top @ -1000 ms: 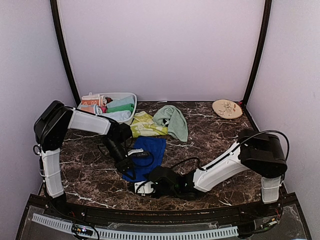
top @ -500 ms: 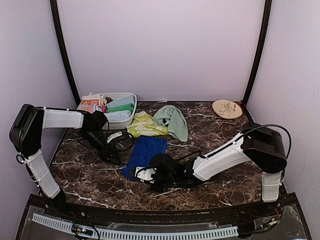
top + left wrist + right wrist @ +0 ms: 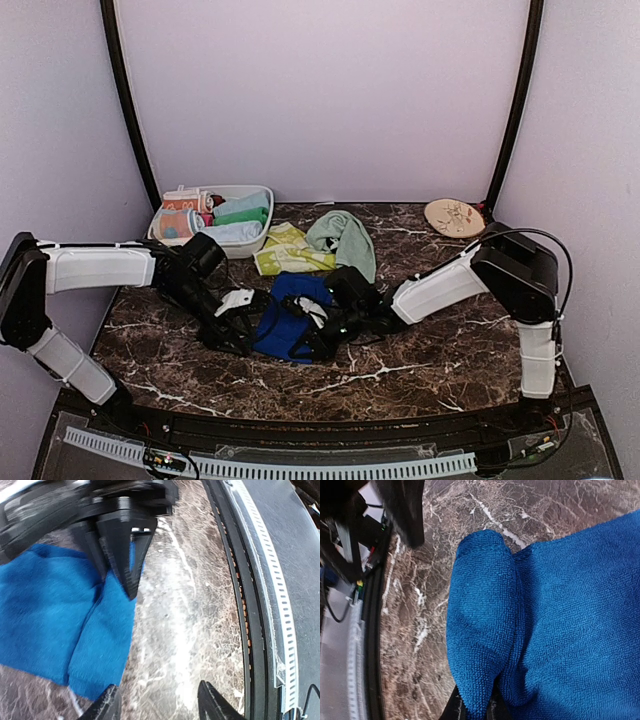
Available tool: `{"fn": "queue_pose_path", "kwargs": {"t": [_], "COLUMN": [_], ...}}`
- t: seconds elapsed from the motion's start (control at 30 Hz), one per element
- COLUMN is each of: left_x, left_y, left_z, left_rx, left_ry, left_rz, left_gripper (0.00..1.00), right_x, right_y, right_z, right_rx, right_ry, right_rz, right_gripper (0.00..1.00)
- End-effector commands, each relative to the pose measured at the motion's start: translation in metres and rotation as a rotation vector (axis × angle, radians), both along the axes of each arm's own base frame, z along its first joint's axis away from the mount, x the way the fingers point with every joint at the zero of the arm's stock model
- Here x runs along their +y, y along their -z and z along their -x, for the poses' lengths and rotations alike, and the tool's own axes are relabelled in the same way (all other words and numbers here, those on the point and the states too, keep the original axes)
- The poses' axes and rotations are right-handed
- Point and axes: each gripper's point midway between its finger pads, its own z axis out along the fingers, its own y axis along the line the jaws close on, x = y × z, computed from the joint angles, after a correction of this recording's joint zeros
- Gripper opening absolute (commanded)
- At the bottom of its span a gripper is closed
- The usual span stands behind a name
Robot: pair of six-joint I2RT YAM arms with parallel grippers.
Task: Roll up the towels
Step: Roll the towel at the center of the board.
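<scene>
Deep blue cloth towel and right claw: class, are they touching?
Touching. The right wrist view shows the right claw pinching a fold of the deep blue cloth towel.

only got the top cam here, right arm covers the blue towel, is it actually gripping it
Observer: Yes. The right wrist view shows the right gripper with its fingers shut on a folded-over edge of the blue towel.
Operator: left one got any cloth
Observer: No. In the left wrist view the left gripper is open, with only bare table between its fingers.
Operator: roll started yet
Observer: The right wrist view shows just one rounded fold along that edge, not a full roll.
</scene>
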Motion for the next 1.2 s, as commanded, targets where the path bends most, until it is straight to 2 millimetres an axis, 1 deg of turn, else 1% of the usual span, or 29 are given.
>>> {"fn": "queue_pose_path", "kwargs": {"t": [0.0,0.13,0.2,0.27,0.4,0.47,0.53,0.63,0.8,0.9,0.93,0.97,1.0,1.07,1.17], "left_x": [-0.014,-0.026,-0.034,-0.038,-0.04,-0.038,-0.036,-0.034,-0.034,-0.032,-0.031,-0.032,-0.032,-0.034,-0.037], "left_y": [0.009,0.013,0.015,0.021,0.035,0.042,0.049,0.056,0.06,0.064,0.066,0.068,0.069,0.07,0.069], "left_z": [-0.012,-0.023,-0.019,-0.017,-0.015,-0.014,-0.015,-0.021,-0.026,-0.027,-0.027,-0.027,-0.027,-0.027,-0.021], "left_rx": [-0.041,-0.106,-0.124,-0.13,-0.129,-0.116,-0.112,-0.119,-0.13,-0.118,-0.104,-0.093,-0.078,-0.033,0.059], "left_ry": [0.002,0.006,0.037,0.051,0.071,0.076,0.07,0.049,0.028,0.019,0.015,0.01,0.004,-0.008,-0.022], "left_rz": [0.009,0.027,0.023,0.011,-0.025,-0.048,-0.071,-0.1,-0.115,-0.138,-0.149,-0.157,-0.166,-0.177,-0.187], "left_gripper": [0.54,0.53,0.53,0.53,0.5,0.49,0.45,0.36,0.29,0.27,0.24,0.22,0.18,0.13,0.12], "right_x": [-0.002,-0.003,-0.003,-0.003,-0.002,-0.003,-0.002,-0.002,-0.002,-0.005,-0.007,-0.009,-0.014,-0.025,-0.05], "right_y": [0.004,0.003,0.003,0.004,0.007,0.006,0.005,-0.002,-0.008,-0.012,-0.015,-0.016,-0.018,-0.021,-0.024], "right_z": [0.018,0.011,0.008,0.008,0.007,0.005,0.003,0.001,-0.001,-0.003,-0.004,-0.005,-0.008,-0.015,-0.031], "right_rx": [0.257,0.314,0.325,0.337,0.347,0.354,0.351,0.343,0.345,0.331,0.324,0.308,0.28,0.208,0.05], "right_ry": [-0.007,0.019,0.027,0.024,0.029,0.038,0.042,0.052,0.063,0.078,0.084,0.094,0.11,0.151,0.256], "right_rz": [-0.022,-0.032,-0.032,-0.031,-0.025,-0.037,-0.046,-0.075,-0.095,-0.103,-0.108,-0.108,-0.103,-0.09,-0.033], "right_gripper": [0.07,0.07,0.07,0.07,0.08,0.1,0.13,0.15,0.21,0.29,0.35,0.45,0.49,0.54,0.59]}}
